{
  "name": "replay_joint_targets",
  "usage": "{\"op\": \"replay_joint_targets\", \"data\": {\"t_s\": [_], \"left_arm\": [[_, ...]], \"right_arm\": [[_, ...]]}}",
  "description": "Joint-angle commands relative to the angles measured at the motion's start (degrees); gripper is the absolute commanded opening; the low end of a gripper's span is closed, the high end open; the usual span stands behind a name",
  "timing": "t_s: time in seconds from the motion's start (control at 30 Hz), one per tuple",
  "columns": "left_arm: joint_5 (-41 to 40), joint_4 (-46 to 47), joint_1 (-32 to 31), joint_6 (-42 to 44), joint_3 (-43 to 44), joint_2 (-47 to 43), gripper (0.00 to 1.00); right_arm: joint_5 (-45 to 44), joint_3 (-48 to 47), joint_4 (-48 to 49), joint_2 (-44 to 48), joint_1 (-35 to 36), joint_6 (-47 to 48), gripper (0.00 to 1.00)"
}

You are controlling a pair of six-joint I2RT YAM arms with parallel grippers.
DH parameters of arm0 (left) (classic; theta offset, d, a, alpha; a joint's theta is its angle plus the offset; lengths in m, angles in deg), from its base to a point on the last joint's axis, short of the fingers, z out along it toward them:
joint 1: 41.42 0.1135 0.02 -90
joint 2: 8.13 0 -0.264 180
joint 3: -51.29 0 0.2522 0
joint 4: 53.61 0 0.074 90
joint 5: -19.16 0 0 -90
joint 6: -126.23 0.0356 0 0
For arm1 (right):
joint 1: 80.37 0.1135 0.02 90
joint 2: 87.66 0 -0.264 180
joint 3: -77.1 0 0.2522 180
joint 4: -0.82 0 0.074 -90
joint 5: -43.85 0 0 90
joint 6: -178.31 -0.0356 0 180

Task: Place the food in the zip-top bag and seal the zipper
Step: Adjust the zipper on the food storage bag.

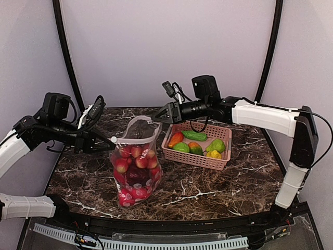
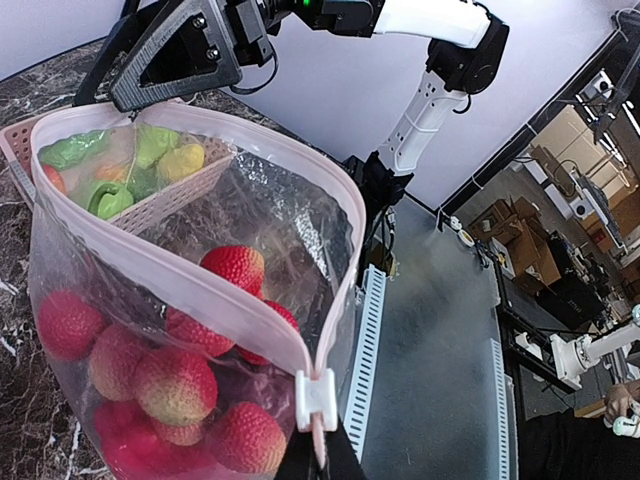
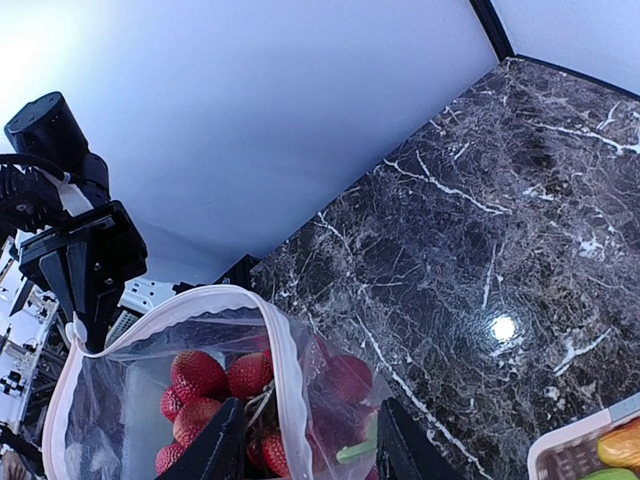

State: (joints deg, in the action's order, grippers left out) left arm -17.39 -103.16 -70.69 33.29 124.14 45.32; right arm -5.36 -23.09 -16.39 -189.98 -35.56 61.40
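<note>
On the marbled desk (image 1: 234,179), centre-left, the zip-top bag (image 1: 136,169) stands upright with its mouth gaping. Food (image 1: 136,152) is inside: red bumpy toy fruits piled most of the way up. The count is unclear, since the lower ones merge into a red mass behind the film. Left end effector (image 1: 110,139) is clamped tight on the zipper (image 2: 200,290) at its left end, right by the white slider (image 2: 316,398). In the left wrist view its fingers are only a dark sliver cut off by the bottom edge. Right end effector (image 1: 155,116) sits at the far-right rim of the mouth, jaws partly apart and straddling the zipper strip. Its fingers (image 3: 222,452) are cropped at the frame bottom, so contact with the film cannot be told. Pink basket (image 1: 193,157), just right of the bag, holds green, orange and yellow toy produce (image 1: 182,147), which looks blurred through the plastic in the left wrist view.
</note>
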Motion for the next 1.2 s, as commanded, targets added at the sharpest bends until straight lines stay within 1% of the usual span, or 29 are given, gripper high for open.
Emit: {"op": "replay_joint_targets", "data": {"t_s": [0.0, 0.07, 0.1, 0.2, 0.23, 0.27, 0.4, 0.57, 0.67, 0.73, 0.83, 0.9, 1.07, 1.17], "left_arm": [[-0.5, -1.1, -0.3, 0.7, -0.5, -0.8, 0.01], [-0.8, -1.0, -0.3, 0.7, -0.5, -0.9, 0.01], [-0.9, -1.0, -0.3, 0.7, -0.4, -1.0, 0.01], [-1.8, -1.3, -0.3, 0.9, -0.2, -1.2, 0.01], [-2.7, -1.8, -0.3, 1.3, 0.0, -1.3, 0.01], [-3.2, -2.2, -0.3, 1.5, 0.2, -1.4, 0.01], [-7.0, -4.6, -0.2, 3.4, 2.0, -2.5, 0.01], [-14.9, -4.8, -0.2, 5.3, 3.5, -4.6, 0.01], [-16.8, -3.9, -0.2, 5.1, 3.9, -4.8, 0.01], [-15.4, -2.0, -0.2, 4.3, 3.8, -3.8, 0.01], [-10.4, 1.6, -0.6, 3.2, 3.7, -1.9, 0.01], [-8.5, 3.7, -1.2, 2.4, 3.7, -0.5, 0.01], [-5.7, 9.9, -3.1, 0.1, 2.7, 2.0, 0.01], [-5.1, 13.2, -3.9, -0.7, 0.5, 2.5, 0.01]], "right_arm": [[0.8, 1.2, 1.3, -1.4, 0.4, 0.7, 0.42], [0.5, 1.3, 0.7, -1.4, 0.6, 1.3, 0.37], [-0.1, 1.2, 0.3, -1.3, 0.5, 1.5, 0.33], [-1.7, 1.4, -0.5, -0.2, 0.6, 2.3, 0.08], [-2.3, 1.6, -0.8, 0.5, 0.5, 2.5, 0.02], [-3.0, 1.7, -1.2, 1.4, 0.5, 2.9, 0.0], [-6.0, 2.3, -4.3, 5.9, 0.4, 5.0, 0.0], [-9.7, 3.2, -12.9, 13.0, 0.4, 8.2, 0.0], [-11.2, 4.6, -17.6, 18.4, 0.5, 8.8, 0.0], [-11.1, 5.4, -20.3, 21.8, 0.8, 8.8, 0.0], [-11.6, 6.1, -24.4, 26.0, 2.0, 9.0, 0.0], [-11.9, 6.8, -26.2, 27.8, 3.0, 8.7, 0.0], [-12.2, 8.4, -28.0, 29.9, 5.0, 7.8, 0.0], [-14.9, 9.4, -28.5, 30.1, 5.3, 8.2, 0.0]]}}
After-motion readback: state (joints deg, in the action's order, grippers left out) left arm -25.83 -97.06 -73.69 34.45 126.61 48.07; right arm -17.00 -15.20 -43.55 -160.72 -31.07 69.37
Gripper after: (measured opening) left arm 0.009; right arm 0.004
